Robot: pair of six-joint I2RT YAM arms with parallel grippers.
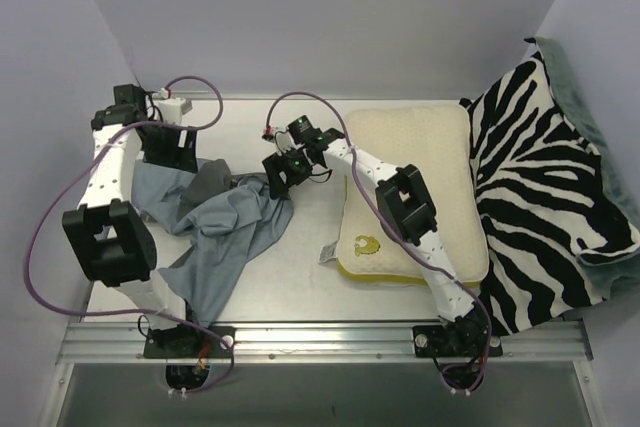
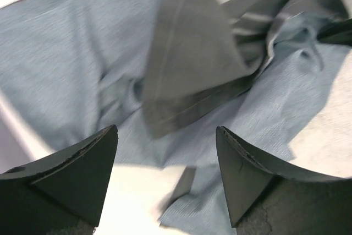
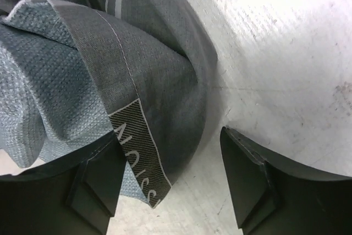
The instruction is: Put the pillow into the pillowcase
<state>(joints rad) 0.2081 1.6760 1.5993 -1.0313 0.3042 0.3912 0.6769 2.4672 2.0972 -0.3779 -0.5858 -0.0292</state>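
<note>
- The pillow (image 1: pixel 415 142) lay flat on the right half of the tabletop (image 1: pixel 300 272), wholly outside the pillowcase (image 1: pixel 225 232). Judged from that, the real work of the task had not begun.
- The pillowcase sat crumpled in a heap on the left half of the tabletop, near the pillow but not touching it. No mouth had been spread open, so finding and opening it was left, then sliding the pillow in.
- The left hand (image 2: pixel 166 133) hovered over the heap with its fingers apart and nothing between them.
- The right hand (image 3: pixel 171 136) reached across to the heap's right edge. Its fingers stood apart with a folded hem of the pillowcase lying between them, close to one finger, and I saw no pinch on it.
- The right arm crossed above the pillow's left part.
- The pillow looked cream-white and dimpled, with a yellow band along its near edge, a yellow logo (image 1: pixel 366 245) by a corner and a small white tag (image 1: pixel 327 253).
- The pillowcase looked limp. One face was plain blue-grey, the other darker grey with thin pale lines, and a woven label (image 3: pixel 137 160) ran along its hem.
- A zebra-striped cloth (image 1: pixel 540 177) lay just to the pillow's right.
</note>
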